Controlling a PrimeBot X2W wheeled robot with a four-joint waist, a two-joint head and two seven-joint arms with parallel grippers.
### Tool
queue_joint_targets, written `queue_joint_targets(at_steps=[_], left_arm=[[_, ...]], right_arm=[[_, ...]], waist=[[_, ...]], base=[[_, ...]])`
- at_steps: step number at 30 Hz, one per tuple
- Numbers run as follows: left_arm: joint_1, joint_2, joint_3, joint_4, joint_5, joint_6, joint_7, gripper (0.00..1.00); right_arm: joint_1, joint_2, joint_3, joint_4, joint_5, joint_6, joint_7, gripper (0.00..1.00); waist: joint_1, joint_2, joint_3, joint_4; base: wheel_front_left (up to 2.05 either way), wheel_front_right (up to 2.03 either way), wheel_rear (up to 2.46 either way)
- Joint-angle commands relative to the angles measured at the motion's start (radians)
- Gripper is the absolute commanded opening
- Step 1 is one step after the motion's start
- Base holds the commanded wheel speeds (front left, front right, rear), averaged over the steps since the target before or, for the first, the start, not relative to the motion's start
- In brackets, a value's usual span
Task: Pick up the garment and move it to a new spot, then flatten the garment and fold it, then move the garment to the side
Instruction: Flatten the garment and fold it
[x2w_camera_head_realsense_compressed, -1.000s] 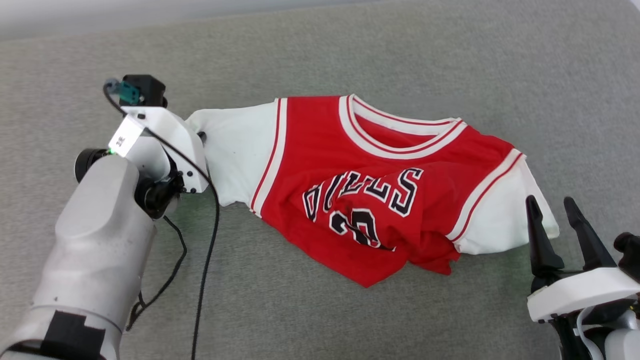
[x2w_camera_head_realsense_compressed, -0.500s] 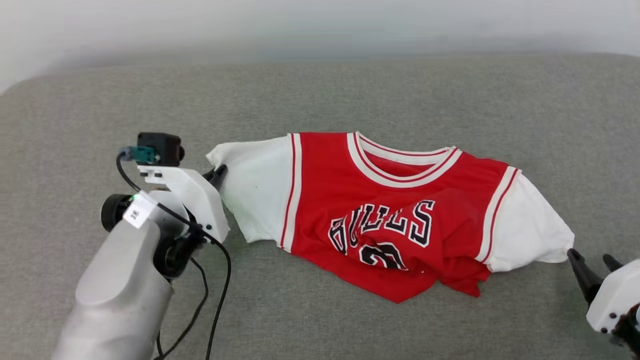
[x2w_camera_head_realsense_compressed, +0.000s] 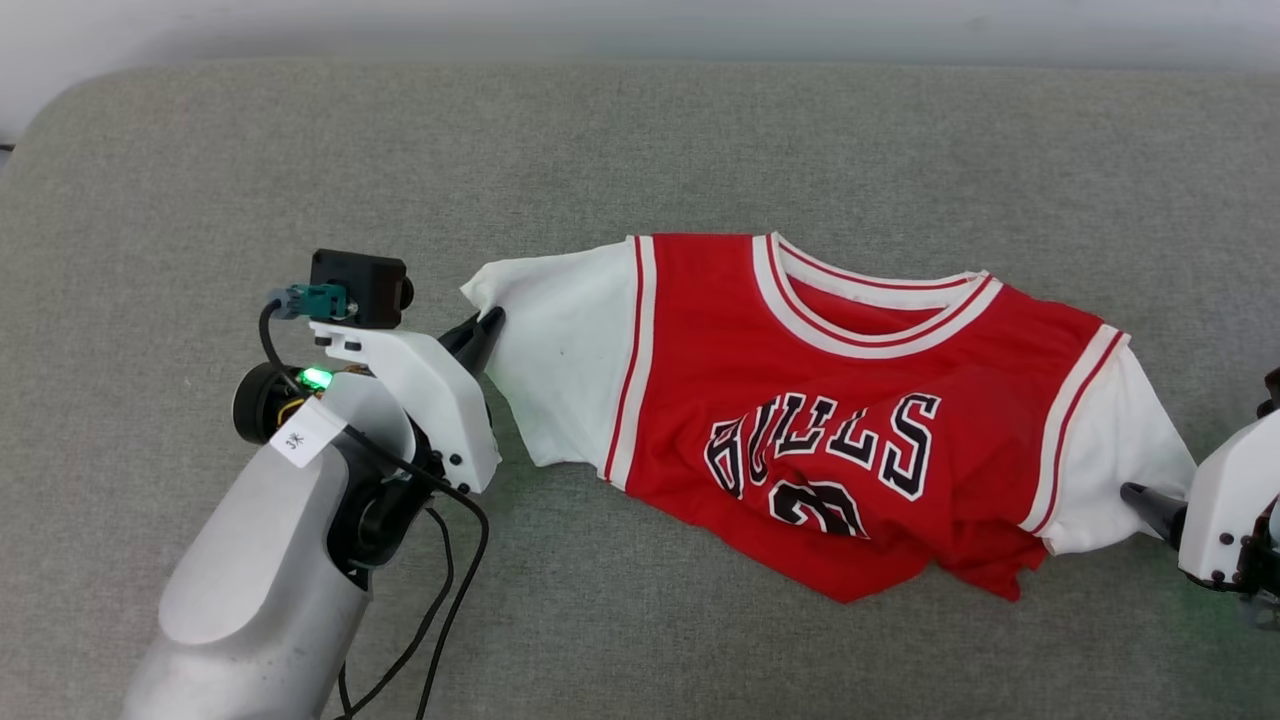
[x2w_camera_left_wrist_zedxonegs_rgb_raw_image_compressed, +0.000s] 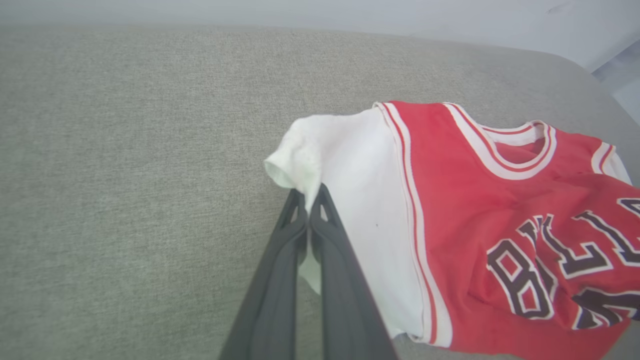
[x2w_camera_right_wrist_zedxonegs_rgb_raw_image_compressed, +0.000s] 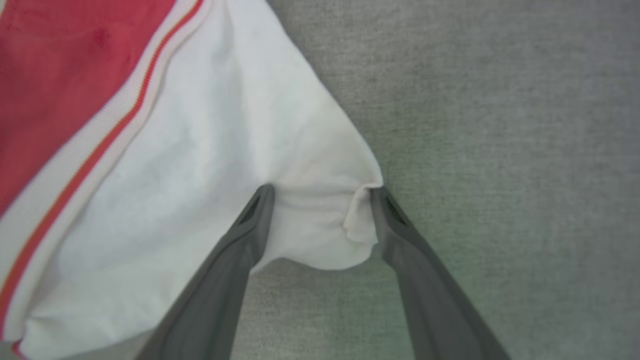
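The garment (x2w_camera_head_realsense_compressed: 800, 400), a red jersey with white sleeves and black "BULLS" lettering, lies spread on the grey cushion, its lower hem bunched up. My left gripper (x2w_camera_head_realsense_compressed: 488, 330) is shut on the cuff of the garment's left white sleeve (x2w_camera_left_wrist_zedxonegs_rgb_raw_image_compressed: 345, 170), pinching the cloth between its dark fingers (x2w_camera_left_wrist_zedxonegs_rgb_raw_image_compressed: 320, 235). At the right edge, my right gripper (x2w_camera_head_realsense_compressed: 1150, 505) stands open at the other white sleeve (x2w_camera_right_wrist_zedxonegs_rgb_raw_image_compressed: 225, 150). Its two fingers (x2w_camera_right_wrist_zedxonegs_rgb_raw_image_compressed: 250, 225) straddle the sleeve's corner, with cloth between them.
The grey fabric cushion (x2w_camera_head_realsense_compressed: 640, 140) runs under everything, with bare room behind the garment and to the left. Its far edge meets a pale wall (x2w_camera_head_realsense_compressed: 640, 25). A black cable (x2w_camera_head_realsense_compressed: 440, 600) hangs from my left forearm.
The head camera has tilted, shifting the whole picture. My left gripper still holds the left sleeve. My right gripper has come in to the right sleeve's corner.
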Motion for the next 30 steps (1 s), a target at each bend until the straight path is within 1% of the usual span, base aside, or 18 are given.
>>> queue_joint_targets(at_steps=[1,2,3,4,5,11,16,18,21,23,27,30], left_arm=[[0.012,0.006,0.001,-0.010,0.003,0.005,-0.003,0.00],[0.014,0.008,0.002,-0.015,0.002,0.005,-0.005,0.00],[0.017,0.008,0.002,-0.021,0.001,0.006,-0.006,0.00],[0.017,0.007,0.002,-0.026,0.000,0.007,-0.008,0.00],[0.023,0.013,0.003,-0.032,-0.001,0.009,-0.012,0.00],[0.006,0.022,0.022,-0.036,0.009,0.017,-0.060,0.00],[-0.032,0.035,0.053,-0.028,0.025,0.034,-0.119,0.00],[-0.062,0.033,0.071,-0.017,0.013,0.028,-0.140,0.00],[-0.118,0.042,0.098,0.019,0.004,0.019,-0.165,0.00],[-0.169,0.034,0.113,0.051,-0.005,0.014,-0.180,0.00],[-0.307,0.033,0.140,0.128,-0.001,-0.001,-0.224,0.00],[-0.422,0.041,0.148,0.195,0.017,-0.010,-0.256,0.00]], right_arm=[[0.017,0.028,0.017,0.047,-0.001,0.000,0.053,1.00],[0.024,0.039,0.022,0.063,-0.003,0.000,0.084,1.00],[0.029,0.053,0.023,0.075,0.001,0.001,0.110,0.84],[0.033,0.064,0.024,0.085,0.003,0.001,0.131,0.35],[0.021,0.066,0.013,0.092,0.002,0.001,0.159,0.00],[-0.065,0.036,-0.050,0.041,0.011,0.000,0.115,0.00],[-0.137,-0.001,-0.062,-0.045,0.002,0.000,0.002,0.00],[-0.166,-0.022,-0.059,-0.067,-0.004,0.000,-0.050,0.00],[-0.222,-0.035,-0.065,-0.075,-0.023,0.000,-0.114,0.00],[-0.260,-0.046,-0.071,-0.065,-0.043,0.000,-0.138,0.00],[-0.375,-0.056,-0.070,-0.056,-0.086,0.000,-0.202,0.00],[-0.485,-0.051,-0.066,-0.035,-0.117,-0.001,-0.261,0.00]], waist=[[0.0000,0.0000,0.010,0.011],[0.0000,0.0000,0.012,0.012],[0.0000,0.0000,0.014,0.013],[0.0000,0.0000,0.014,0.014],[0.0000,0.0000,0.009,0.012],[0.0000,0.0000,-0.023,0.002],[0.0000,0.0000,-0.056,-0.006],[0.0000,0.0000,-0.068,-0.008],[0.0000,0.0000,-0.080,-0.012],[0.0000,0.0000,-0.080,-0.009],[0.0000,0.0000,-0.053,-0.006],[0.0000,0.0000,-0.020,-0.013]], base=[[0.00,0.00,0.00],[0.00,0.00,0.00],[0.00,0.00,0.00],[0.00,0.00,0.00],[0.00,0.00,0.00],[0.00,0.00,0.00],[0.00,0.00,0.00],[0.00,0.00,0.00],[0.00,0.00,0.00],[0.00,0.00,0.00],[0.00,0.00,0.00],[0.00,0.00,0.00]])
